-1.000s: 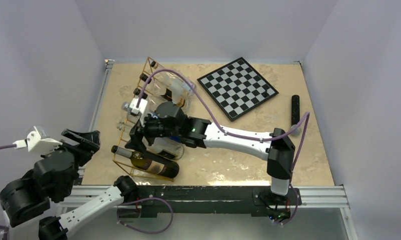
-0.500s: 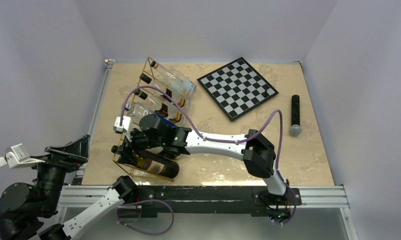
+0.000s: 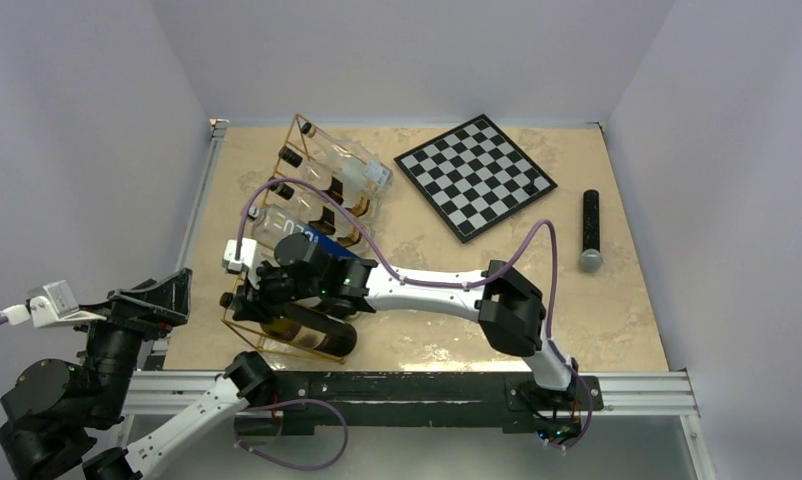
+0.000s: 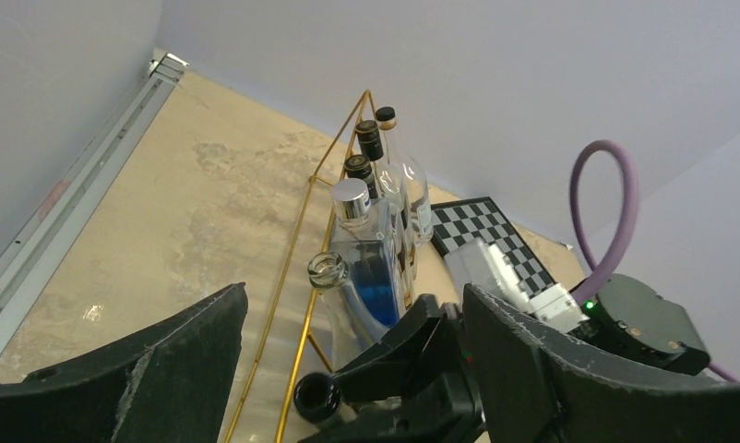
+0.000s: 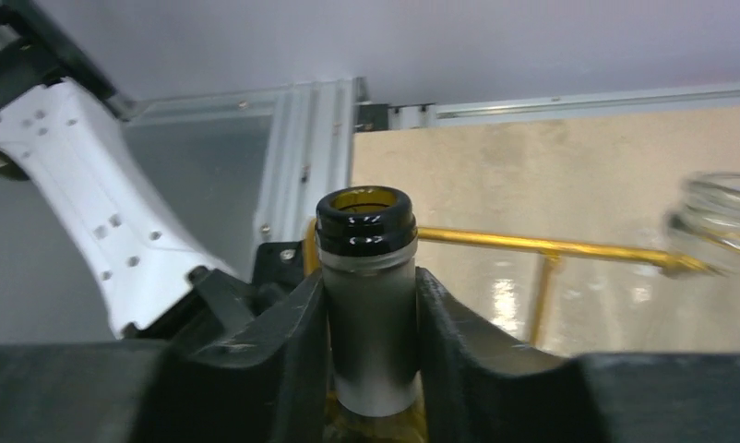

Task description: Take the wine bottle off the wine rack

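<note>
Right gripper (image 5: 368,309) clamped on wine bottle (image 3: 312,333) neck, bottle lying in rack (image 5: 532,245); left gripper (image 4: 354,293) spread wide, holding nothing.

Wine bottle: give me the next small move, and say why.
Probably draw the wine bottle out neck-first along its axis: the right gripper pinches its neck from both sides, while its body lies in the gold wine rack.
</note>
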Controlling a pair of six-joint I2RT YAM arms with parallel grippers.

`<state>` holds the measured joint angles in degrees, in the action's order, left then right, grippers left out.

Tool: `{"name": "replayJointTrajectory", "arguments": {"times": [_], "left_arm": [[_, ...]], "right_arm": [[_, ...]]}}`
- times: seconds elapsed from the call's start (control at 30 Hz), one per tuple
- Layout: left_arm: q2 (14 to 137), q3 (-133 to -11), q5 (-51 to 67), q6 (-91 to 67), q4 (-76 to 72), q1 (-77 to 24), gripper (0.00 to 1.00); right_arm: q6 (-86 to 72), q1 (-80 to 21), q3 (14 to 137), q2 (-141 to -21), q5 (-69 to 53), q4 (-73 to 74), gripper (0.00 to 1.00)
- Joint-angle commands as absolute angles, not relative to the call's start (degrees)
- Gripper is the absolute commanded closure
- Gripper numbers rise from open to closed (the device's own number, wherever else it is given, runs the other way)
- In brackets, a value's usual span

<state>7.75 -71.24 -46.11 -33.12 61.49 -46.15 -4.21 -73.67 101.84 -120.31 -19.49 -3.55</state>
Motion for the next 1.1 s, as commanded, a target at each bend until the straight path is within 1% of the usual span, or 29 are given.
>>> {"name": "replayJointTrajectory", "arguments": {"times": [0.0, 0.07, 0.13, 0.23, 0.37, 0.5, 0.63, 0.77, 1.07], "left_arm": [[8.4, -69.0, -45.1, -30.0, 58.4, -46.1, 0.11], [8.8, -68.0, -46.2, -30.4, 58.2, -46.1, 0.14], [9.1, -67.3, -46.9, -30.7, 58.2, -46.1, 0.17], [9.6, -66.8, -47.2, -30.8, 58.1, -46.1, 0.17], [10.0, -66.0, -47.5, -30.6, 58.3, -46.1, 0.18], [10.0, -64.4, -47.1, -28.7, 57.4, -46.1, 0.17], [10.1, -61.5, -45.2, -24.4, 53.3, -46.1, 0.14], [11.4, -59.2, -44.6, -21.7, 48.3, -46.1, 0.11], [15.9, -54.8, -41.4, -13.6, 35.6, -46.1, 0.04]], "right_arm": [[-3.3, -73.3, 99.0, -115.8, -16.5, -10.6, 0.69], [-3.0, -73.3, 98.0, -114.3, -16.2, -11.4, 0.79], [-2.8, -73.3, 97.7, -113.1, -15.9, -11.3, 0.82], [-2.6, -73.3, 97.5, -112.5, -16.1, -11.3, 0.86], [-3.0, -73.3, 96.6, -111.1, -16.6, -11.6, 1.0], [-3.2, -73.3, 95.0, -107.4, -16.5, -11.6, 1.0], [-4.0, -73.3, 92.3, -102.0, -15.5, -11.8, 1.0], [-6.5, -73.2, 86.6, -95.1, -10.5, -13.8, 1.0], [-6.6, -72.0, 82.2, -80.8, -0.4, -3.3, 1.0]]}}
